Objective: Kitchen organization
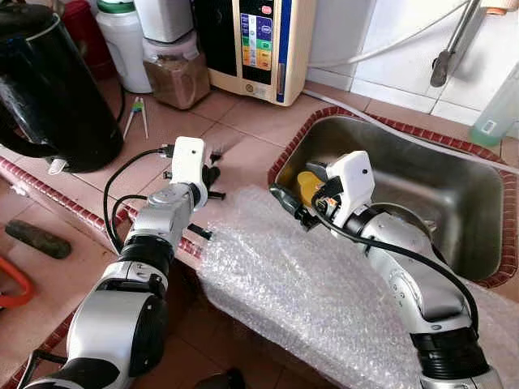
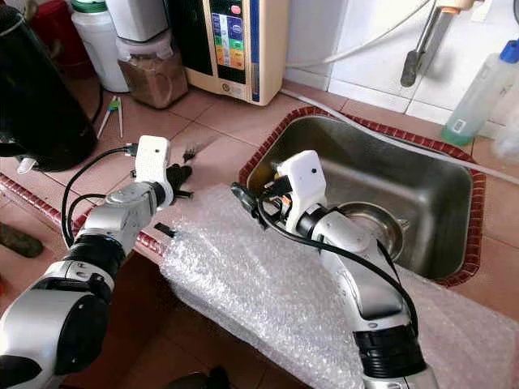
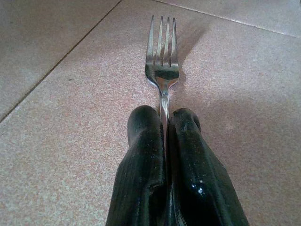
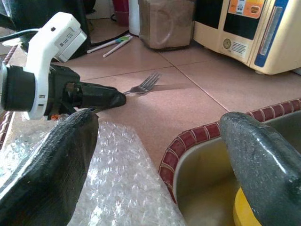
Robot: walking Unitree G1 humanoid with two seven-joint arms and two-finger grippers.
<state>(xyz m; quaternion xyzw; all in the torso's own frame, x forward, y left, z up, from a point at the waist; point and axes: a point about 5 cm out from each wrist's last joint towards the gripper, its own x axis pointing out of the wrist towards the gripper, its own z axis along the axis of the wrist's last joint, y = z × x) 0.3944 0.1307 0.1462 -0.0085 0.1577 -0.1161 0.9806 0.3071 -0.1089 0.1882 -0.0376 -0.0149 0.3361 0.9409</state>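
Left wrist view: left end effector (image 3: pixel 164 120) clamped on fork (image 3: pixel 162 70) handle just above tiled desk (image 1: pixel 243 121); right end effector (image 4: pixel 155 141) spread wide at sink (image 1: pixel 422 162) rim; fork transfer underway, likely needing steady lift next.

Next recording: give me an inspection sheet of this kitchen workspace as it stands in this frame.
Surface: tiled counter with steel sink; bubble wrap over its front edge.
Job's things: fork, handle pinched by left gripper.
Clutter: black kettle, brown jar, joined chopsticks, yellow thing in sink.
Grippers: left shut on fork; right gripper open at sink's corner.
Cables: black leads on left arm; white hose on wall.
Surroundings: water appliance, tap, plastic bottle.
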